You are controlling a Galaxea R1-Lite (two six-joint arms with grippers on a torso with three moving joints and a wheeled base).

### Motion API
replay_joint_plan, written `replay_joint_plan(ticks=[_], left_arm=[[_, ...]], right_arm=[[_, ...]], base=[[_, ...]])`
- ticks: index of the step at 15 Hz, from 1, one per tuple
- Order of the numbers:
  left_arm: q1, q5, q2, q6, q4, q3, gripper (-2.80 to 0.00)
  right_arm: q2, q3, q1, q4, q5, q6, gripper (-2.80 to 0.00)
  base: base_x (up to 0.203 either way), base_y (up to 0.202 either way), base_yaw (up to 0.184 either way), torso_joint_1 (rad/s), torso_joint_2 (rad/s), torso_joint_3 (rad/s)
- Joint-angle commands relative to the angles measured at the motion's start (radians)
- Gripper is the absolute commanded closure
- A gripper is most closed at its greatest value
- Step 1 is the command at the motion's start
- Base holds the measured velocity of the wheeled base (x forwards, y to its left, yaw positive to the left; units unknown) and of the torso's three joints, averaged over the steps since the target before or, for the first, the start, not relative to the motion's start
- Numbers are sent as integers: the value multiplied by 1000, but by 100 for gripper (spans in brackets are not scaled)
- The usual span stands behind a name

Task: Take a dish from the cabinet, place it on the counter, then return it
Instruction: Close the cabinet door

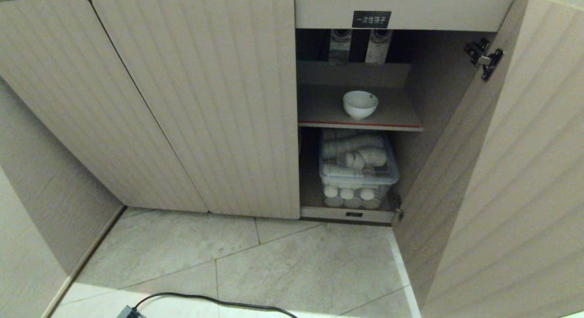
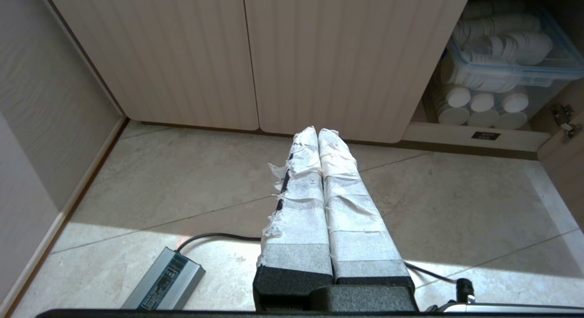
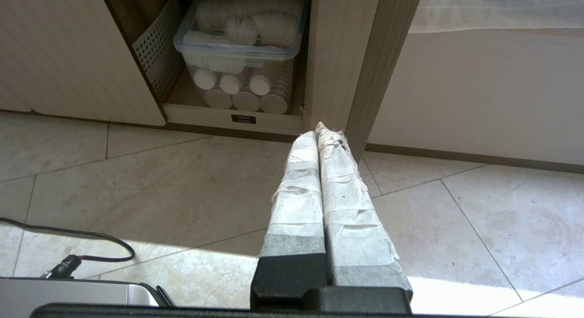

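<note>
both end effectors, left (image 2: 318, 134) and right (image 3: 319, 133), pressed together, low over floor (image 3: 182, 181); dish (image 1: 360, 104) shelved.

a kitchen: fluted cabinet (image 1: 196, 103), labelled shelf with bowl (image 1: 360, 104), tub of disposable cups (image 1: 358, 169).

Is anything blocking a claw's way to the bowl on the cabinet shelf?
Nothing visible. The door is swung open and the bowl sits alone on the upper shelf. Both claws, left and right, hang shut over the floor.
</note>
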Motion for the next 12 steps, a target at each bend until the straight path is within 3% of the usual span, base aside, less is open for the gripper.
replay_joint_plan(ticks=[1, 7, 12], left_arm=[[0, 1, 0, -1, -1, -1, 0], [0, 1, 0, -1, -1, 0, 0], [0, 1, 0, -1, -1, 0, 0]], right_arm=[[1, 0, 0, 1, 1, -2, 0], [1, 0, 0, 0, -2, 46, 0], [1, 0, -4, -69, -5, 22, 0]], base=[[0, 0, 0, 0, 0, 0], [0, 0, 0, 0, 0, 0], [0, 0, 0, 0, 0, 0]])
